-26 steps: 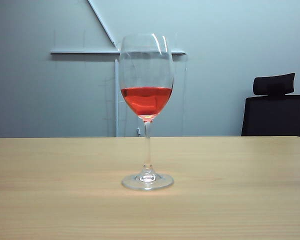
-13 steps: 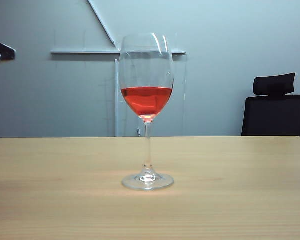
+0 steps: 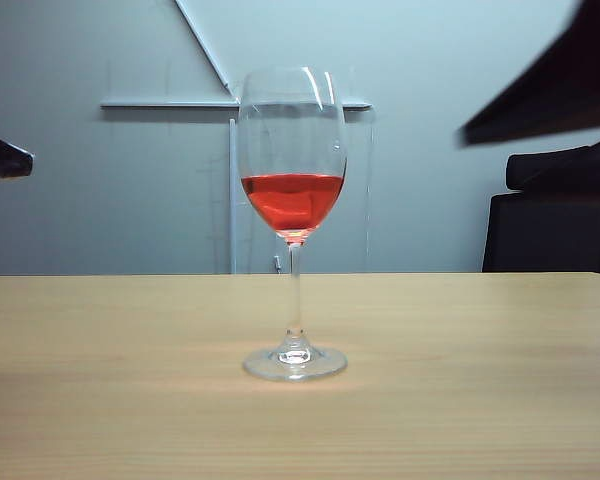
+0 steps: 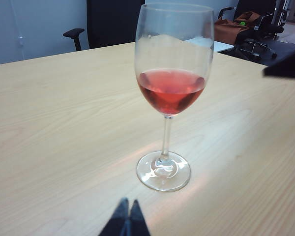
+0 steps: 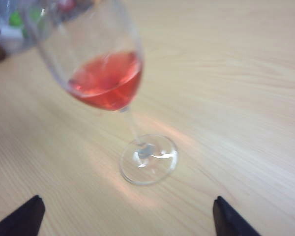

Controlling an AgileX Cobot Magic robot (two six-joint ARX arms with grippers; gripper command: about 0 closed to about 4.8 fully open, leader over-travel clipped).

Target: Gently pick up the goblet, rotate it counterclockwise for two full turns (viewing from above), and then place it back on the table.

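The goblet (image 3: 294,225) stands upright on the pale wood-grain desk (image 3: 500,400), red liquid low in its bowl, its foot flat on the surface. The left gripper (image 4: 126,220) hangs above the desk, well to the left of the goblet, fingertips pressed together, grasping nothing. The right gripper (image 5: 128,216) hangs above the desk with its fingers spread wide, the foot ahead between them, untouched. Behind the desk a black chair (image 3: 550,232) stands against a grey wall (image 3: 100,190).
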